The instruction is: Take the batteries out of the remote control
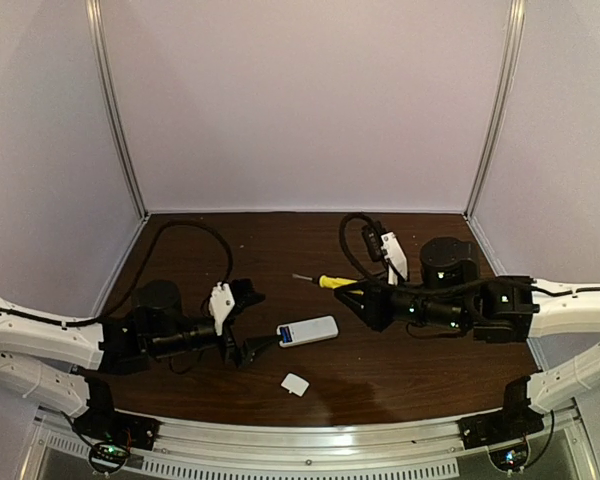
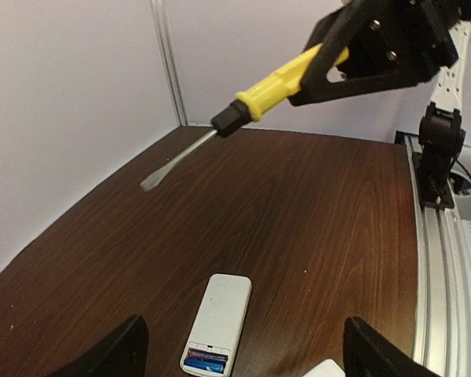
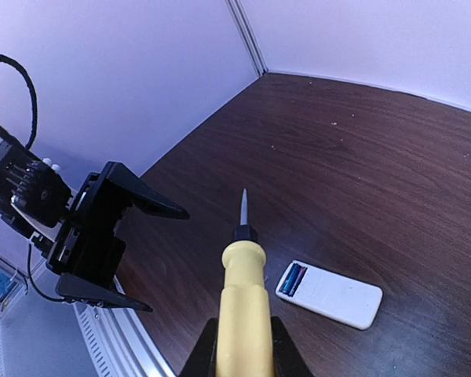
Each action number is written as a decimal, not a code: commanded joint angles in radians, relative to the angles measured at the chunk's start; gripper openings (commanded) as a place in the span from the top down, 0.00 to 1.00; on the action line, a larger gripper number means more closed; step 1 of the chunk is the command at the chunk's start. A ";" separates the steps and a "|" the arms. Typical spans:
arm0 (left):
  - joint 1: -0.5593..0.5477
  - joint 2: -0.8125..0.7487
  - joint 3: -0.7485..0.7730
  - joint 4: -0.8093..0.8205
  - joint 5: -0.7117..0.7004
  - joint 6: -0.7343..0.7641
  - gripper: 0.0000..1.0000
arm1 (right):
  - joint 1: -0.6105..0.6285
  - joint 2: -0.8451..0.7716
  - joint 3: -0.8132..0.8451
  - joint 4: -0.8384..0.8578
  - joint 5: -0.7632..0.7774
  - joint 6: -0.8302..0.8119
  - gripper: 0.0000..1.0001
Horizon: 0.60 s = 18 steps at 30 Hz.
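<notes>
The white remote control [image 1: 308,331] lies flat on the dark wooden table, its battery bay open at its left end. The blue batteries [image 2: 205,362] sit inside the bay; they also show in the right wrist view [image 3: 293,279]. My left gripper [image 1: 248,325] is open and empty just left of the remote, its jaws wide apart [image 2: 239,353]. My right gripper [image 1: 352,291] is shut on the yellow-handled screwdriver [image 3: 243,306], held above the table behind the remote, blade pointing left [image 2: 279,82].
A small white squarish cover piece [image 1: 295,384] lies on the table in front of the remote. The walls of the enclosure rise at the back and both sides. A metal rail [image 1: 310,445] runs along the near edge.
</notes>
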 commanded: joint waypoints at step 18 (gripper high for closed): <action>-0.132 0.276 0.221 0.026 0.015 0.582 0.48 | 0.008 0.008 0.013 -0.216 -0.262 0.105 1.00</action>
